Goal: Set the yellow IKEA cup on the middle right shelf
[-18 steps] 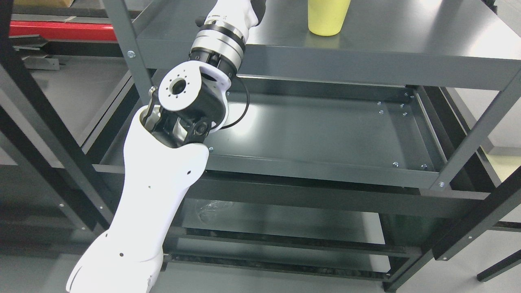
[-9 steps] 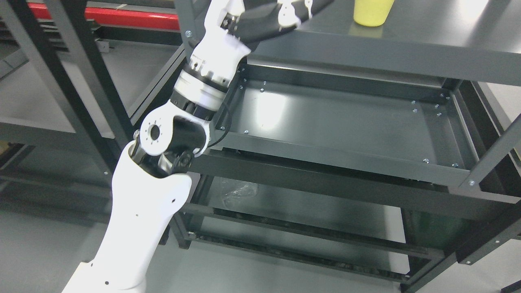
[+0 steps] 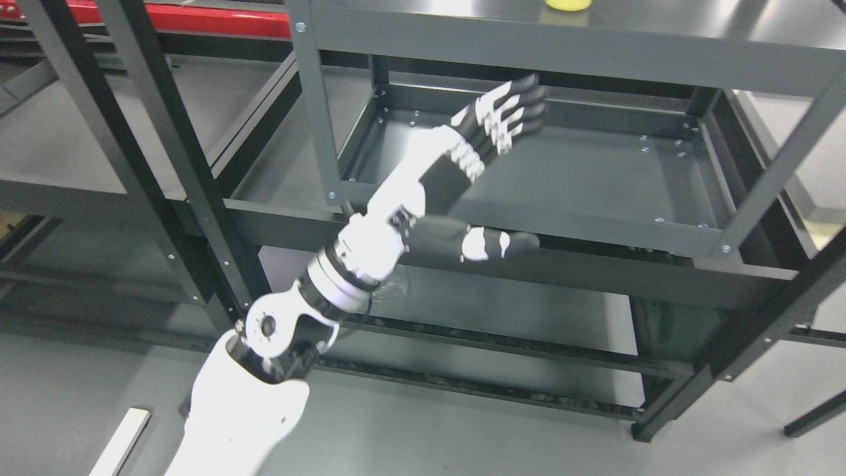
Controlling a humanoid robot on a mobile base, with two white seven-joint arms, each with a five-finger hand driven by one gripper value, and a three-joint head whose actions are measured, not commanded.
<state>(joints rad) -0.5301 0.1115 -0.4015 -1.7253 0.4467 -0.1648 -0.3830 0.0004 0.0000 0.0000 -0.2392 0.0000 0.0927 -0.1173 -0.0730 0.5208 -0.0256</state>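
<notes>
The yellow cup [image 3: 568, 4] stands on the upper shelf [image 3: 661, 26] of the dark metal rack, only its base showing at the top edge of the picture. My left hand [image 3: 492, 162] hangs in front of the rack, well below and left of the cup, over the tray-like shelf [image 3: 595, 178] one level down. Its fingers [image 3: 512, 112] are stretched out flat and the thumb [image 3: 502, 244] points right; it holds nothing. The right arm does not show.
Grey uprights [image 3: 310, 99] and cross bars [image 3: 562, 271] frame the rack. A second rack [image 3: 99, 132] stands at the left with a red bar [image 3: 198, 20] behind. A crumpled clear bag [image 3: 396, 287] lies on the lower shelf. A white strip [image 3: 122, 439] lies on the floor.
My left hand has come down off the upper shelf, away from the cup, and now hangs open in front of the rack. The camera has shifted, so the cup sits nearer the top edge.
</notes>
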